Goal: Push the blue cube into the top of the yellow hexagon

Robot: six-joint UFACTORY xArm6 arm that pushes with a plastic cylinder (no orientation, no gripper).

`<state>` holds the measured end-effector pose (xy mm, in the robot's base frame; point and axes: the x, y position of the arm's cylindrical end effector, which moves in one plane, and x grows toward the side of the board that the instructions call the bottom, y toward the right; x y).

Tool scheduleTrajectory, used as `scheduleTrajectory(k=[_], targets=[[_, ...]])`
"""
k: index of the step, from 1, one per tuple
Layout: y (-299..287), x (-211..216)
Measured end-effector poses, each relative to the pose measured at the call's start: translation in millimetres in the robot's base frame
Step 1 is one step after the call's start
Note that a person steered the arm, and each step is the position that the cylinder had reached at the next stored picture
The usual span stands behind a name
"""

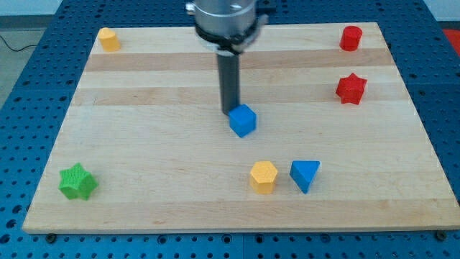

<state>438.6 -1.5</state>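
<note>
— Board stock, nearest row first?

— Pale wooden board [144, 144] with visible plank grain. Bottom row: green star [77, 181], yellow hexagon [264, 176], blue triangular block [305, 175] just beside it.

— Middle?

— Blue cube [243, 120], above the hexagon and apart from it. My tip [229, 110] touches its upper left edge (no claw here, just a smooth dark rod).

— Far side?

— Red star [351, 88]; red block [351, 37] and small yellow block [108, 39] at the top corners, shapes unclear.

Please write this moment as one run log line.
my tip: touching blue cube, upper-left side | yellow hexagon: below cube, apart | contact: not yet
</note>
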Motion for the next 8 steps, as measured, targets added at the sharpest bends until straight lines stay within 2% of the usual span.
scheduleTrajectory(k=[1, 3, 4, 6, 7, 8], targets=[[20, 27], [34, -4], [48, 9], [48, 64], [43, 53], [-25, 33]])
